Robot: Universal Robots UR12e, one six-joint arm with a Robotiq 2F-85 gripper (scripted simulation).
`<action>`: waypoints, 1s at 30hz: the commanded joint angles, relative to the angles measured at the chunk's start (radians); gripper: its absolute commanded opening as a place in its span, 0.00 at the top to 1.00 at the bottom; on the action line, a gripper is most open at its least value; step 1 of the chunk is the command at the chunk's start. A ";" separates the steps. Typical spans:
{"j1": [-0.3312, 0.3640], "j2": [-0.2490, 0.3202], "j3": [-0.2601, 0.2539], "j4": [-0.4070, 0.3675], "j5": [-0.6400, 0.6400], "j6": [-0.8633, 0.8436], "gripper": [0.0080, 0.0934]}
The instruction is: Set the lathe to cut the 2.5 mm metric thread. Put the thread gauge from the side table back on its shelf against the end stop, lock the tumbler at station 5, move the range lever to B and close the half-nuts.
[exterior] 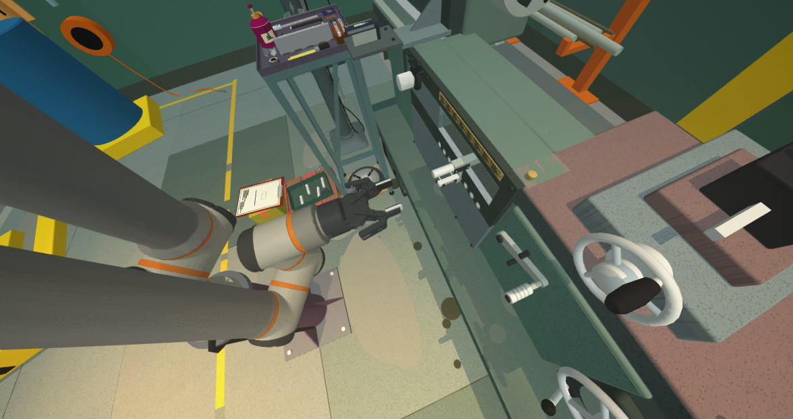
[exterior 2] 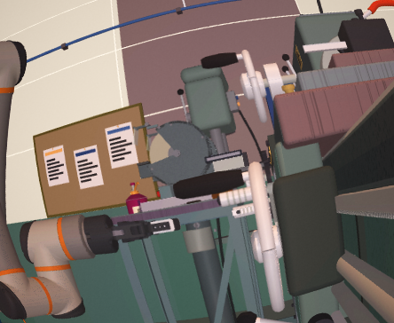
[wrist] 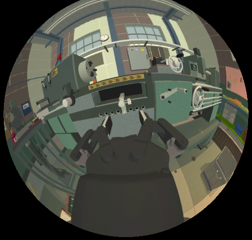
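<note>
My gripper (exterior: 390, 197) (exterior 2: 173, 225) (wrist: 124, 119) hangs in free space in front of the lathe's gearbox, pointing at it. The white tumbler handle (exterior: 448, 175) (wrist: 122, 101) sticks out of the gearbox face ahead, above a row of station holes (wrist: 121, 110). A white knob (exterior: 405, 80) (wrist: 67, 102) sits further left on the headstock. The half-nut lever (exterior: 521, 275) (wrist: 173, 93) is on the apron to the right. The side table (exterior: 311, 36) stands at the lathe's left end with the thread gauge shelf (exterior: 363, 30) beside it. The gripper is open and holds nothing.
A red bottle (exterior: 261, 26) (exterior 2: 134, 202) stands on the side table among small tools. Handwheels (exterior: 624, 280) (wrist: 198, 97) jut from the carriage to the right. A clipboard (exterior: 258, 197) and green tray (exterior: 309, 191) lie on a small box under the arm.
</note>
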 commanded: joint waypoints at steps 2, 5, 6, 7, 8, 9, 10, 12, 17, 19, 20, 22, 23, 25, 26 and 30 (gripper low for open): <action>0.000 -0.001 0.000 0.000 0.000 0.000 0.30; 0.000 -0.001 0.000 0.000 0.000 0.000 0.30; 0.001 -0.001 0.000 0.000 -0.001 0.001 0.30; 0.003 -0.001 0.001 0.000 -0.003 0.003 0.30; 0.006 -0.002 0.001 0.001 -0.006 0.005 0.30; 0.011 -0.004 0.001 0.002 -0.011 0.009 0.30; 0.018 -0.005 0.001 0.003 -0.018 0.014 0.30; 0.036 -0.010 0.002 0.007 -0.036 0.028 0.30; 0.118 -0.030 0.001 0.027 -0.117 0.087 0.30; 0.164 -0.040 -0.001 0.040 -0.163 0.120 0.30; 0.189 -0.045 -0.003 0.047 -0.188 0.138 0.30; 0.245 -0.055 -0.010 0.063 -0.243 0.177 0.30; 0.274 -0.060 -0.014 0.072 -0.273 0.197 0.30; 0.334 -0.069 -0.024 0.092 -0.333 0.239 0.30; 0.365 -0.073 -0.031 0.102 -0.363 0.261 0.30; 0.482 -0.084 -0.061 0.144 -0.481 0.345 0.30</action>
